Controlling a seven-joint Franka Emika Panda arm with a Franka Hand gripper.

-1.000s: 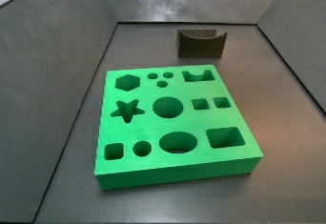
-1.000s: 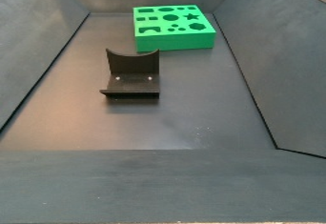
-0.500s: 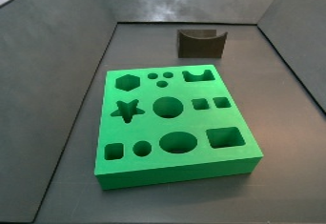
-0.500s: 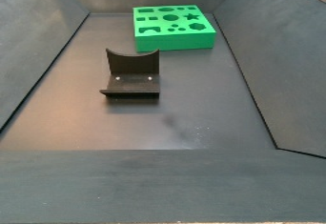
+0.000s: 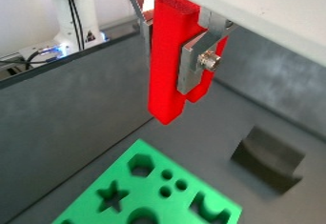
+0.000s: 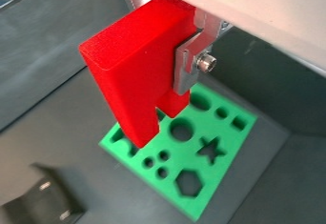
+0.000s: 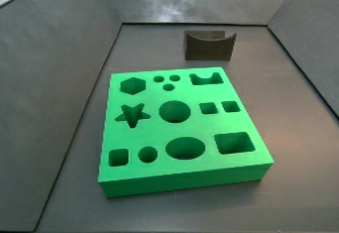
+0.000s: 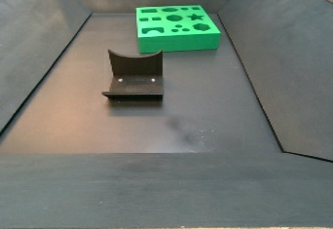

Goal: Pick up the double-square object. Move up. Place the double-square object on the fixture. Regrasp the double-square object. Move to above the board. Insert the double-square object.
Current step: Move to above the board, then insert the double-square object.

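Wrist views: gripper [image 5: 192, 51] is clamping the double-square object [image 5: 173, 66] upright, hanging high above the board [image 6: 192, 147], apparently for insertion; fixture [image 5: 270, 158] is lying beside the board.

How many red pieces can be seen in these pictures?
1: the double-square object, held in the gripper above the board, in both wrist views. Neither side view shows it.

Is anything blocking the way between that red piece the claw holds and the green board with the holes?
Nothing visible. The gripper holds the double-square object high above the board, with only open air between.
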